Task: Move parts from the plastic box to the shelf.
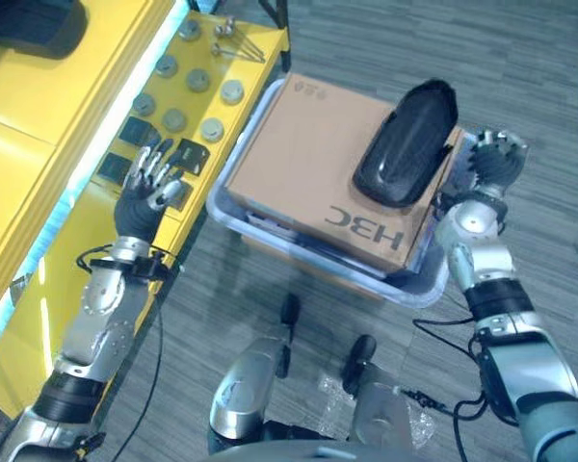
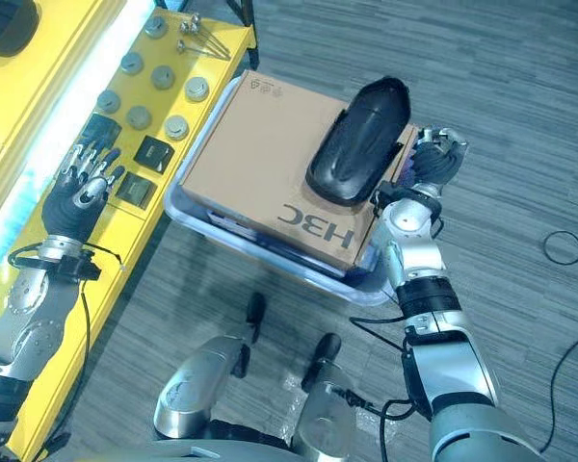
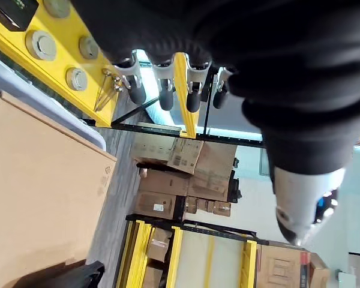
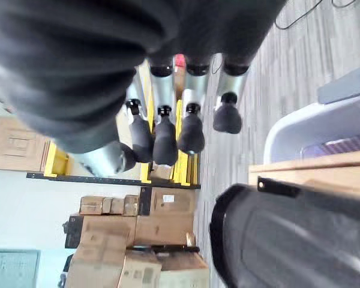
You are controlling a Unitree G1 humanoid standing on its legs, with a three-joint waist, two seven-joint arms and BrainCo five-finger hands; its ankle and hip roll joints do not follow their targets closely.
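A clear plastic box (image 1: pixel 405 287) stands on the floor beside the yellow shelf (image 1: pixel 39 173). A brown cardboard box (image 1: pixel 308 164) lies across its top, and a glossy black shell part (image 1: pixel 405 144) rests on the cardboard. My right hand (image 1: pixel 496 162) hovers at the box's far right corner, just past the shell (image 4: pixel 288 240), its fingers (image 4: pixel 189 129) curled and holding nothing. My left hand (image 1: pixel 146 197) is over the shelf with straight fingers (image 3: pixel 162 90), next to a flat black square part (image 1: pixel 191 156).
Several grey round discs (image 1: pixel 198 80), more black square parts (image 1: pixel 135 130) and a few bolts (image 1: pixel 233 40) lie on the shelf. A dark bulky part (image 1: pixel 29 24) sits on the shelf's upper level. Grey floor surrounds the box; racks of cardboard boxes (image 3: pixel 186 180) stand further off.
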